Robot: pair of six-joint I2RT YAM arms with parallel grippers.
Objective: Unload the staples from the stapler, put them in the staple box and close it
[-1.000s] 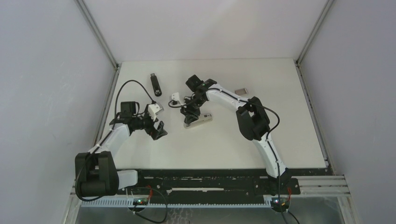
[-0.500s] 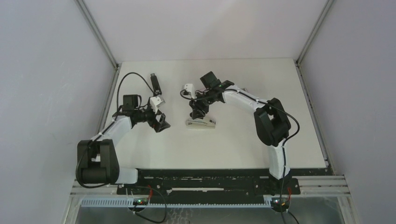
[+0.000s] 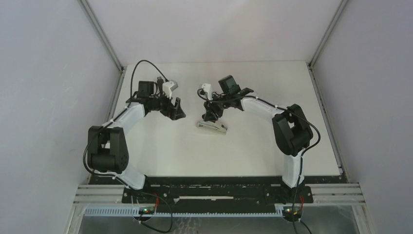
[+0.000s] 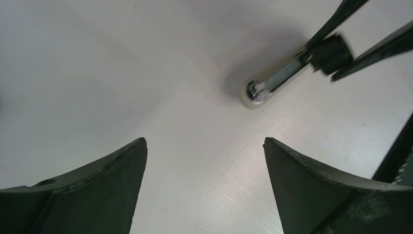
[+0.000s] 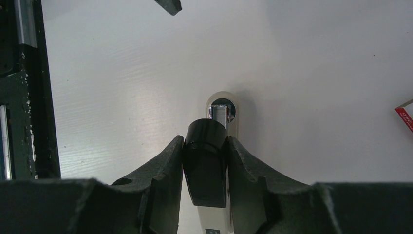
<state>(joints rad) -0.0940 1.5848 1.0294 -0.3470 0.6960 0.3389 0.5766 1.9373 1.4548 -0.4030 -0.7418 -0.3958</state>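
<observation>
The left gripper (image 3: 173,110) hangs over the table (image 3: 253,151) with its jaws spread wide and nothing between them. Of the gripper itself, its own wrist view shows only the two inner finger faces; the frame cuts off the rest. To its right is one stapler (image 3: 213,126), well apart from that gripper. Its silver base hangs above the table, and the right gripper (image 3: 211,115) pinches the black top (image 5: 204,168) from both sides. In the right wrist view that top and the fingers cover most of the base.

The staples (image 5: 221,111) (if that is what the ribbed silver strip is) sit in the channel at the stapler's front end, just past the black top. They are too small to count. From above, the right gripper hides only part of the stapler.

At the far right edge of the right wrist view a corner of a red-and-white box (image 5: 405,113) pokes in, the rest cut off. Two arms, two grippers, one stapler and one box are in view.
</observation>
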